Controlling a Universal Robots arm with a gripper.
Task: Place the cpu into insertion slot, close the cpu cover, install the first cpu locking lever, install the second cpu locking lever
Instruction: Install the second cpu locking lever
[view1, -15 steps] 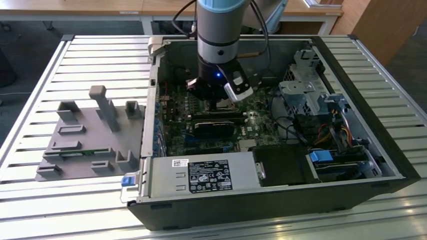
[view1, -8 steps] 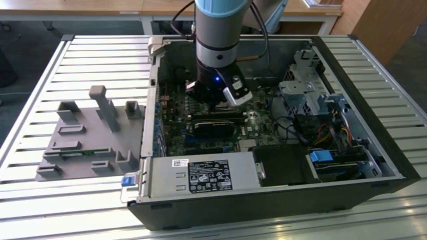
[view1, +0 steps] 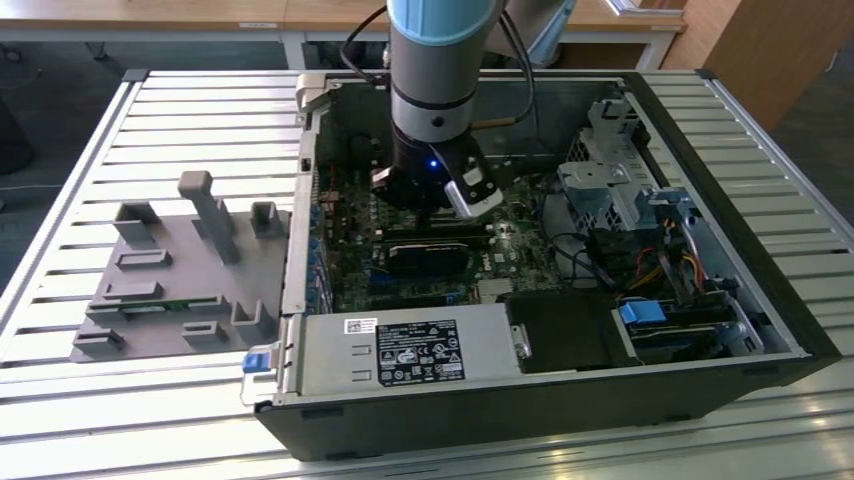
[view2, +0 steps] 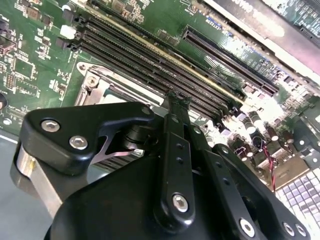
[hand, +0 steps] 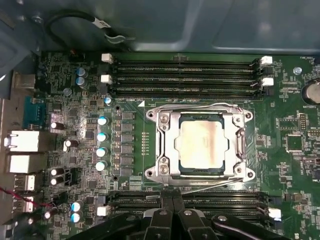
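**CPU seated under its cover, claw poised over the board**

Inside the open black computer case (view1: 747, 340) on the slatted metal table (view1: 160, 90), my arm reaches straight down over the green motherboard (hand: 75, 75). From the first wrist view I see the small flat square CPU with its dull silver-grey metal top (hand: 201, 144) lying in the square insertion slot, whose dark rim is mostly hidden. The thin silver metal CPU cover with its large central window (hand: 167, 145) lies flat around the chip, framing it. Thin wire locking levers (hand: 200, 107) run along two edges of the frame; I cannot tell whether they are latched.

My black gripper (hand: 172, 212) hovers just beside the socket, over the long black memory slots (hand: 185, 75), its tips drawn close together with nothing between them.

I judge the chip light, rigid and fragile underneath, best held by its edges. The levers look springy and stiff, so I would push near their free ends.
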